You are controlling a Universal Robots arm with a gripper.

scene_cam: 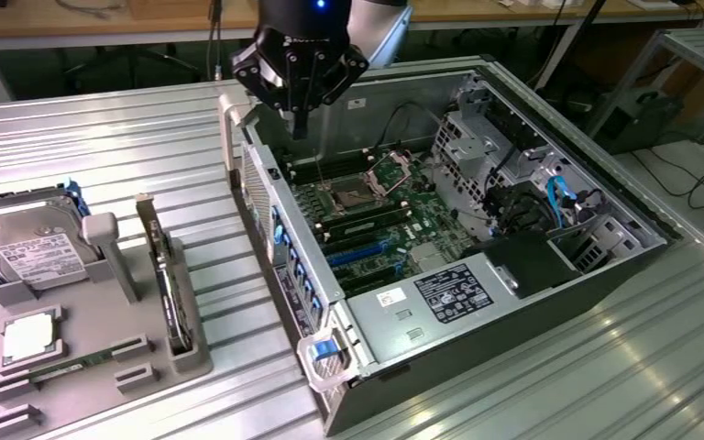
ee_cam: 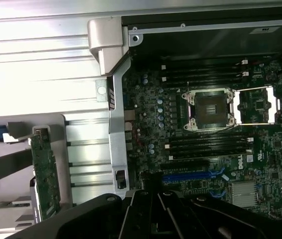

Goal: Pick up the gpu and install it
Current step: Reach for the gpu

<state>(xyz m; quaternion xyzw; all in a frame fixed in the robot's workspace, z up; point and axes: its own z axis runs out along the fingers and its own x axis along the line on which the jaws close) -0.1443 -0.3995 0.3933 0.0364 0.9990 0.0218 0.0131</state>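
Table, exterior view: ribbed metal table [scene_cam: 107, 137], with desks and loose cables behind it.
Case, exterior view: open case [scene_cam: 597, 275] lies on its side, board [scene_cam: 383, 215] facing up, blue slot [scene_cam: 352, 252] empty.
Tray, exterior view: grey tray [scene_cam: 107, 367] sits towards the exterior view's left, just beside the case, with a hard drive [scene_cam: 34, 247] in its far corner.
gpu, exterior view: gpu [scene_cam: 166, 280] stands on edge in a tray groove, untouched and well apart from the arm.
Gripper, exterior view: gripper [scene_cam: 301, 124] hangs over the case's far corner, clenched on nothing.
Case, wrist view: case wall [ee_cam: 118, 124] runs between table and board; the socket [ee_cam: 208, 109] is open and the blue slot [ee_cam: 190, 176] lies near the dark fingers.
gpu, wrist view: gpu [ee_cam: 46, 172] shows its green back, upright in the tray outside the wall.
Gripper, wrist view: gripper [ee_cam: 155, 204] looks pressed together, with nothing between the fingers.
Risk: the card is thin and on edge, so an off-centre grasp would probably tilt it or jam it in the groove.
Risk: the fingers are close above the case wall, so a low sideways sweep could strike it.
Risk: a skewed card would likely miss the slot and scrape the board.
Arm pose: wrist points straight down, fingers vertical, above the case rather than the tray.
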